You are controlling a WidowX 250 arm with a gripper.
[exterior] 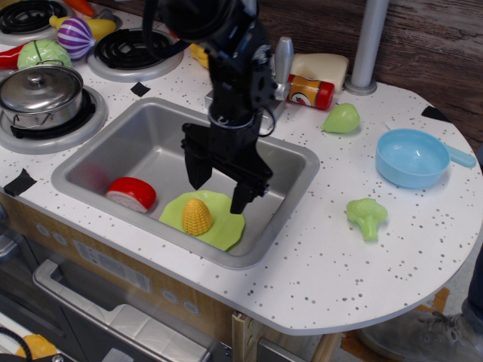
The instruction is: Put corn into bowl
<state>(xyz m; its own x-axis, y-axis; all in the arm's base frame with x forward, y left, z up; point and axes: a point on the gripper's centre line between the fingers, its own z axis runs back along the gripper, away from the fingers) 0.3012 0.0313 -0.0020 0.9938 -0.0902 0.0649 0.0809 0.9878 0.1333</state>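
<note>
A black robot gripper [219,192] hangs over the steel sink [162,143] of a toy kitchen, its two fingers [195,169] spread wide and holding nothing. The corn [196,216], a stubby yellow cob, lies on a lime-green plate [228,228] on the sink floor, just below and slightly left of the open fingers, not yet touched. The light blue bowl [411,157] sits well apart on the speckled tabletop [324,264] to the right, its short handle pointing toward the edge.

The likeliest trouble from here lies in the descent. The fingers appear offset to the right of the cob, so a straight drop could land one tip on the corn's rounded side and roll it off the plate, or press the thin plate and tip it. The cob's tapered shape may also squirt out of a pinch placed too near its narrow end. A red-and-white toy slice [131,193] rests beside the plate and could be nudged. On the way out, the sink wall stands between corn and bowl, so a low carry risks clipping the rim; the green broccoli [367,217] near the bowl leaves little margin for a sloppy release.
</note>
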